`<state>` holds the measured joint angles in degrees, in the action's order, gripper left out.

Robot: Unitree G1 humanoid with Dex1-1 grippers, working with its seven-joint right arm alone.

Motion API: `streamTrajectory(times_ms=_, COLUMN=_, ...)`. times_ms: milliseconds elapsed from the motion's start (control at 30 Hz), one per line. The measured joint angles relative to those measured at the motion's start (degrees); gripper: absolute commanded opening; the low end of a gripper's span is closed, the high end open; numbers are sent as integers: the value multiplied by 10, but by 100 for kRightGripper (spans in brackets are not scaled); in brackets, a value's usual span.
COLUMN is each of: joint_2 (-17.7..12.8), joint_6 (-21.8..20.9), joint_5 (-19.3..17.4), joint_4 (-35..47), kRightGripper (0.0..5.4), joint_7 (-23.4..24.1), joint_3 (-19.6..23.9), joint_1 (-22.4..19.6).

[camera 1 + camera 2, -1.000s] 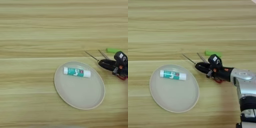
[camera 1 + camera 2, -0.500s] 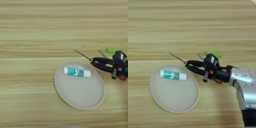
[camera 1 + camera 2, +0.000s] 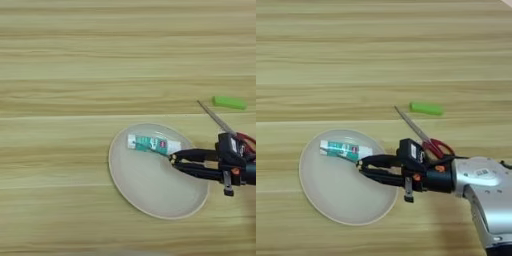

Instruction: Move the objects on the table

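- Plainly, the pincer (image 3: 361,167) is carrying something. Its two black fingers are drawn in to a narrow gap on the screwdriver (image 3: 155,151), with a speck of amber between the tips. The thin shaft reaches out leftward from them.
- That shaft slants over the left and middle part of the tube (image 3: 142,142); whether it touches the tube I cannot tell.
- The tube lies flat in the far part of the plate (image 3: 150,190), long side running left to right, well inside the rim. It looks like a thing already set there to be gathered.
- My guess is that the plate is the collecting spot and the screwdriver is being brought low over it for release.
- The block (image 3: 229,102) lies on the bare surface (image 3: 60,75), to the right of the plate and further back, well apart from it and untouched.
- A thin metal tool with red loops, likely scissors (image 3: 416,127), lies slantwise between the block and the silver forearm (image 3: 481,180). Its handle end is just beside the pincer's body.
- Room is generous to the left and on the far side, where only wood grain shows.
- The near half of the plate is bare, so there is space to lay the screwdriver beside the tube.
- The tight places are the tube under the shaft and the scissors close by the wrist; a wide swing to the right could nudge them.
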<state>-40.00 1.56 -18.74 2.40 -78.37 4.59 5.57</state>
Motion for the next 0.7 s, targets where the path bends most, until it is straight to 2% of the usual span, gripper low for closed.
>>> streamTrajectory(times_ms=400, joint_2=5, joint_6=-11, joint_5=57, joint_4=-4, kRightGripper=90, joint_7=19, joint_3=-62, joint_1=17)
streamTrajectory(times_ms=700, joint_2=10, joint_6=-28, joint_5=79, joint_4=-21, kRightGripper=90, joint_7=41, joint_3=-76, joint_1=15)
